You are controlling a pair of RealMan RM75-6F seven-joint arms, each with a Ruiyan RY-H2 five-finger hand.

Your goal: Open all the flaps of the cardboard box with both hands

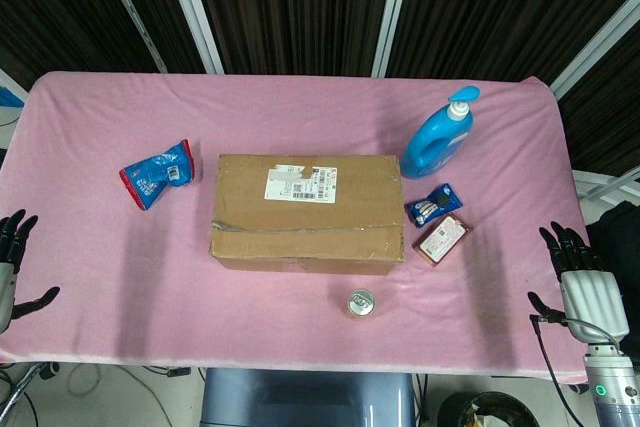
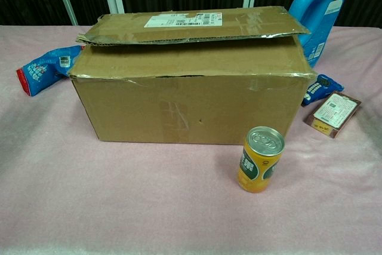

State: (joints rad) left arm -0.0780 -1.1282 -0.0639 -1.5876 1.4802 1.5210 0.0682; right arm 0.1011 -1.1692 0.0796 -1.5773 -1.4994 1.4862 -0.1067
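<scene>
I'm at the start: box [image 1: 307,213] sits mid-desk, flaps folded down, untouched. My left hand [image 1: 14,272] at nine o'clock and right hand [image 1: 585,282] at three o'clock hang spread, empty. Next I reach both toward the flaps

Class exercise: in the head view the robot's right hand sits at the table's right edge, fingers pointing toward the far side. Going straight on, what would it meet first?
Probably nothing: the right hand points along bare pink tablecloth, well right of the brown snack packet.
</scene>
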